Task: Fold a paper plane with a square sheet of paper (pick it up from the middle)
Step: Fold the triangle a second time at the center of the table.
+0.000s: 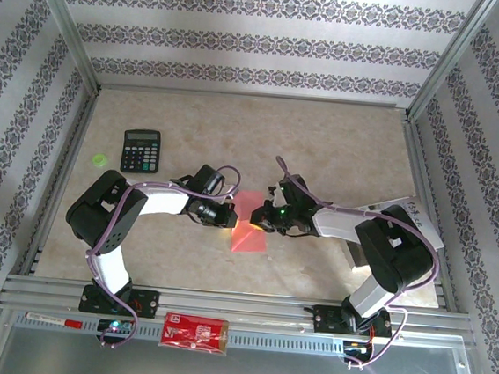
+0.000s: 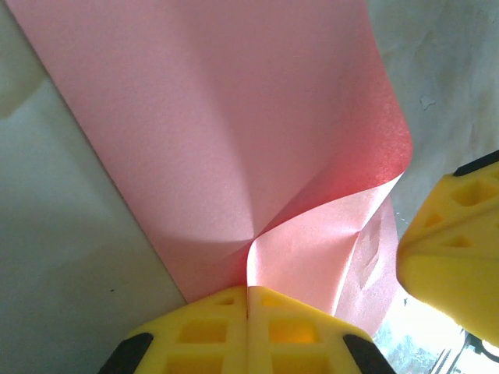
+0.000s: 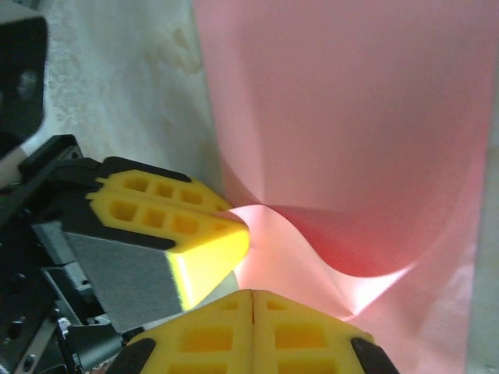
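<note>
**Item 1.** Thin pink-red square sheet of paper (image 1: 250, 227). It lies at the middle of the beige stone-patterned table (image 1: 325, 141), between the two grippers. Most of the sheet is flat on the table. One flap is raised and curls over in a soft bend.

**Item 2.** Left gripper (image 2: 248, 290), with yellow ribbed fingers. The fingers are pressed together, and the sheet's raised fold is nipped in the seam between them.

**Item 3.** Right gripper (image 3: 254, 293), with matching yellow fingers. These are also pressed together. The curled edge of the sheet is not caught between the tips. The tips sit just beside those of the left gripper.

**Item 4.** Black desk calculator (image 1: 141, 150), on the far left of the table, well apart from the sheet.

**Item 5.** Small round green disc (image 1: 100, 158), near the calculator's left side.

**Item 6.** White printed leaflet (image 1: 419, 219), on the right side, partly under the right arm.

**Item 7.** Red printed packet (image 1: 194, 333), on the grey metal rail (image 1: 305, 344) at the near edge, between the arm bases.
</note>
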### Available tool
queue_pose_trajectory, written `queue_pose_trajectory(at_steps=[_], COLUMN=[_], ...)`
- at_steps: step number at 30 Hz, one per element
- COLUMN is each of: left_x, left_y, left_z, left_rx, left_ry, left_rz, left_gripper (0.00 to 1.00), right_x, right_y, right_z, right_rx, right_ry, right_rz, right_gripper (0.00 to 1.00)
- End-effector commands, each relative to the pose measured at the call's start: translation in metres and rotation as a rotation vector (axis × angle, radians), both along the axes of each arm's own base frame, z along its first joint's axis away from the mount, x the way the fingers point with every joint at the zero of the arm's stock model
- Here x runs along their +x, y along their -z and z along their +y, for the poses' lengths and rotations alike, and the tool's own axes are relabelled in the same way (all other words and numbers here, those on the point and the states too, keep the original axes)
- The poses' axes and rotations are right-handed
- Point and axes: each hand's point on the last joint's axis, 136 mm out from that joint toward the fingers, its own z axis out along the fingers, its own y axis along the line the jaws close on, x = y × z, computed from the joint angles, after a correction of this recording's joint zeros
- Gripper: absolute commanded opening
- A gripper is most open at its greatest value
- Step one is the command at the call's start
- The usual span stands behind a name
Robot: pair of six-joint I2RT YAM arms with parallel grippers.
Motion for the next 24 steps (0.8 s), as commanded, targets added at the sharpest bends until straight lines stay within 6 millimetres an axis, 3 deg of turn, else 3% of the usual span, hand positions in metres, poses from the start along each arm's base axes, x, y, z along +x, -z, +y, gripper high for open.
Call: queue_pose_trajectory(at_steps=[1,14,24], left_x=[-0.037,-0.039,-0.04], left_y=[0.053,0.052,0.053], left_z=[0.038,0.039,0.04], left_rx=[0.227,0.229,0.23], left_ry=[0.001,0.002,0.001], left_rz=[0.137,0.139,0.141], left_gripper=[0.0,0.0,0.0], right_x=[0.005,0.012,0.011], right_y=[-0.002,0.041,0.048], right_z=[0.007,-0.015,-0.024], right_rx=[0.007,-0.069,-0.063], right_ry=[-0.029,-0.02,-0.009], right_rz=[-0.002,0.049,0.071], right_gripper=[0.0,0.0,0.0])
